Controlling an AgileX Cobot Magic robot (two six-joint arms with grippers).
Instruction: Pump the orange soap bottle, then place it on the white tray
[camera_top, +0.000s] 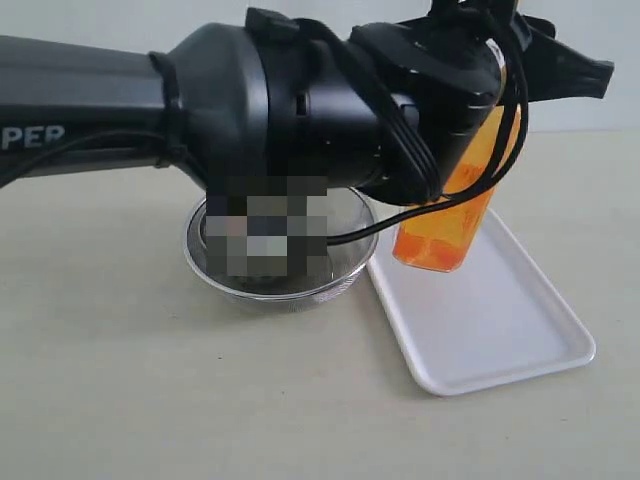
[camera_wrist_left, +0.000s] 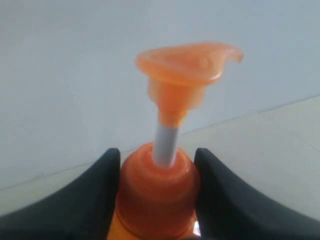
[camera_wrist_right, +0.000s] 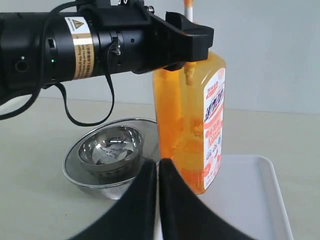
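The orange soap bottle (camera_top: 452, 215) hangs a little tilted, its base over the far-left end of the white tray (camera_top: 500, 325); whether it touches the tray I cannot tell. My left gripper (camera_top: 497, 62) is shut on the bottle's neck. In the left wrist view both black fingers press the orange collar (camera_wrist_left: 157, 187), with the white stem and the raised pump head (camera_wrist_left: 186, 62) above. In the right wrist view the bottle (camera_wrist_right: 187, 125) shows its white-and-pink label, held by the left gripper (camera_wrist_right: 192, 36) over the tray (camera_wrist_right: 250, 200). My right gripper (camera_wrist_right: 158, 167) is shut and empty, facing the bottle.
Round steel bowls (camera_top: 285, 270), one nested inside the other, stand directly left of the tray, also seen as bowls (camera_wrist_right: 111, 150) in the right wrist view. The bulky black left arm (camera_top: 250, 100) crosses above them. Bare beige tabletop lies around.
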